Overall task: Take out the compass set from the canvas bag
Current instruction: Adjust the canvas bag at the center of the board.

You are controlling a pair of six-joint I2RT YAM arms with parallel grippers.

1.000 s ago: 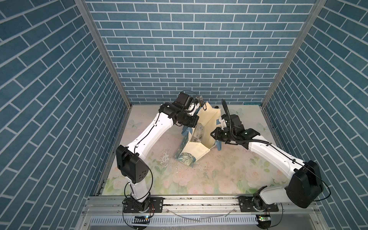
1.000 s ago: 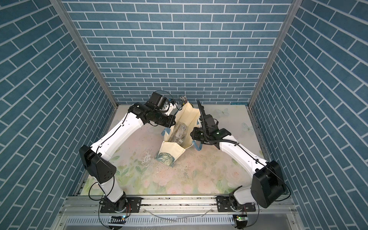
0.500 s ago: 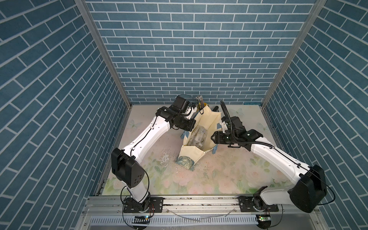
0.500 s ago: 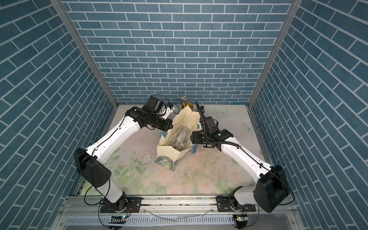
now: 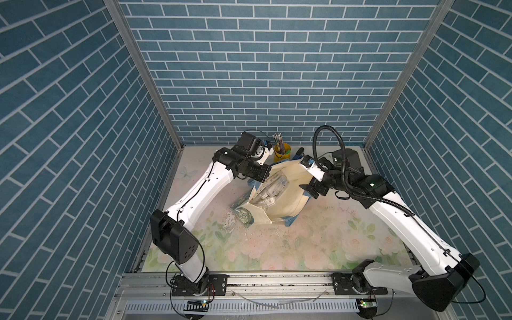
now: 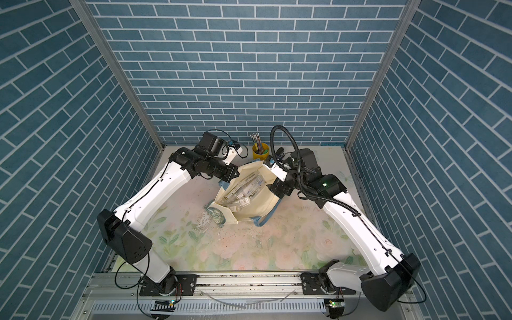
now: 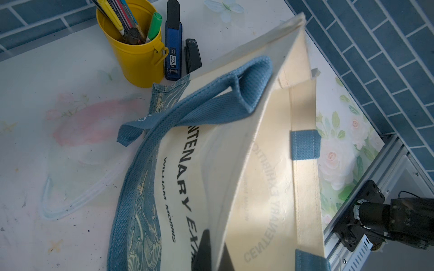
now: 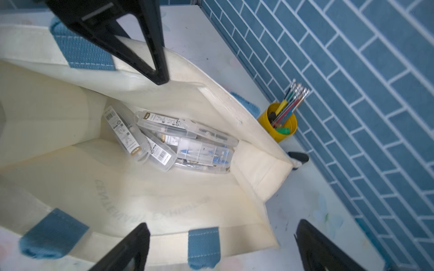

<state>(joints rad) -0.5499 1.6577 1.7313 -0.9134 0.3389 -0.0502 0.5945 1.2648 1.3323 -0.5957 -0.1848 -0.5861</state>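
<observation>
Compass set [image 8: 204, 152], probably the clear blue-fitted case, lies among similar cases [image 8: 126, 131] deep in the canvas bag [image 5: 288, 205]: light, rigid, slick, best pinched across its narrow sides. Left claw [image 8: 157, 75] clamps the limp rim at 11 o'clock; right claw [image 8: 223, 224] gapes empty at 3 o'clock.

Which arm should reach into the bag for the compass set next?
Right. The right end effector is open and empty at the mouth of the canvas bag, facing the clear cases inside. The left end effector is shut on the bag's rim, holding it open.
</observation>
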